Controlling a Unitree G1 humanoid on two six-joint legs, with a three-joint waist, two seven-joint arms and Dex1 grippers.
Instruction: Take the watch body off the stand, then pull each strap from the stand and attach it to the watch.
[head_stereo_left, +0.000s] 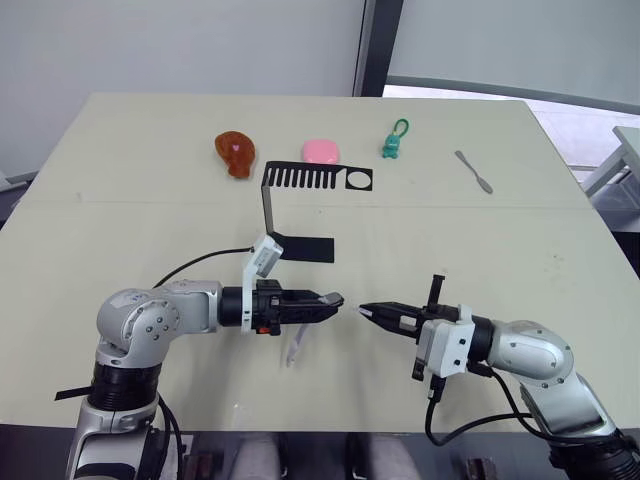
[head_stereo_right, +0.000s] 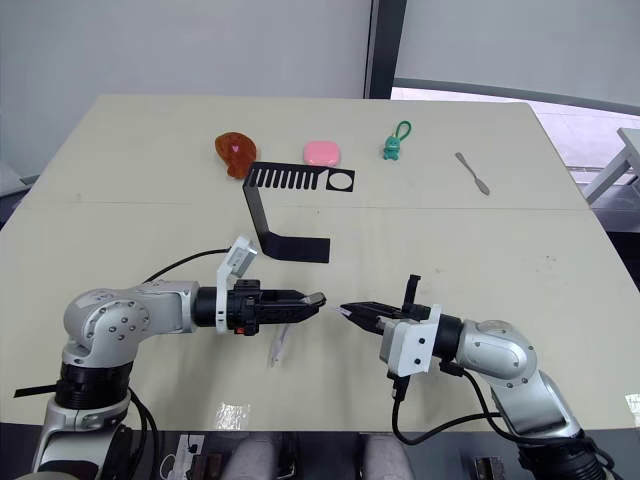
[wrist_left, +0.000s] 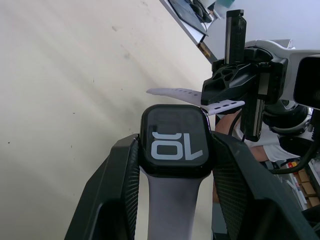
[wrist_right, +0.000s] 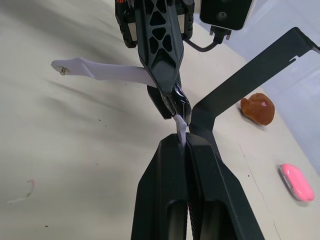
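My left gripper (head_stereo_left: 334, 299) is shut on the watch body (wrist_left: 175, 142), a small black square case with a lit screen, held between its fingers (wrist_left: 122, 175). One pale strap (head_stereo_left: 295, 346) is joined to the case and hangs below the gripper. My right gripper (head_stereo_left: 367, 311) faces it from the right, shut on the second pale strap (wrist_left: 172, 93). That strap's free end points at the watch body with a small gap between them. The black stand (head_stereo_left: 272, 212) is behind on the table, and its slotted top bar (head_stereo_left: 315, 178) holds nothing.
Along the back of the table lie a brown toy (head_stereo_left: 235, 153), a pink object (head_stereo_left: 321, 151), a green keychain figure (head_stereo_left: 393, 143) and a grey spatula (head_stereo_left: 473, 171). The table's front edge (head_stereo_left: 330, 428) runs just below both arms.
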